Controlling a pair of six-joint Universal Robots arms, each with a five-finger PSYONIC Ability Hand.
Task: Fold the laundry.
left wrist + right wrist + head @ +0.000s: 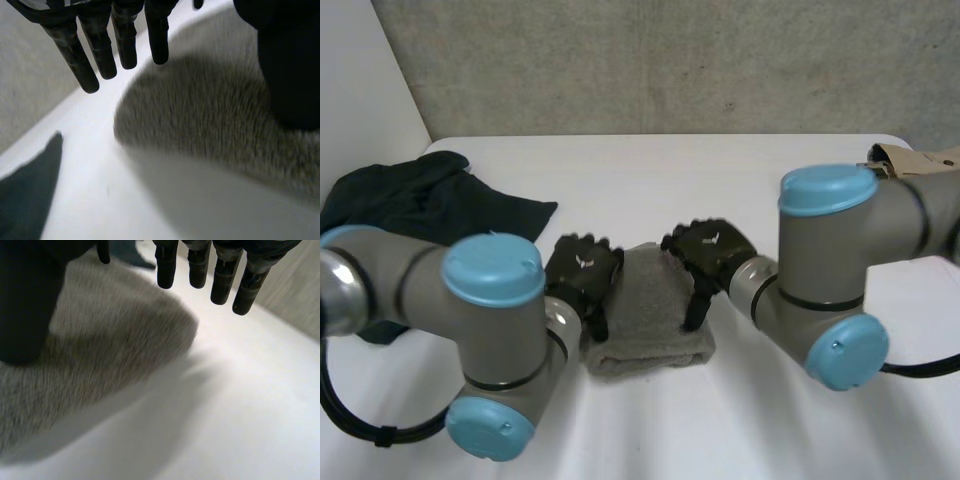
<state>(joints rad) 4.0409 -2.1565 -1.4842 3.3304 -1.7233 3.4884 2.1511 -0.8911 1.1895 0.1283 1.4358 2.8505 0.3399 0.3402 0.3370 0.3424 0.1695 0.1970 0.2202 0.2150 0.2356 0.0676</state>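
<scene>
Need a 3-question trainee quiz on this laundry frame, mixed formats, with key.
1. True or false: the grey towel lies folded with the left hand at one side and the right hand at the other.
2. Multiple choice: the dark cloth lies A) on the towel; B) on the table at the robot's left, apart from the towel; C) in the right hand.
3. Fill in: both hands are ____ (open/shut).
Key: 1 true; 2 B; 3 open.
</scene>
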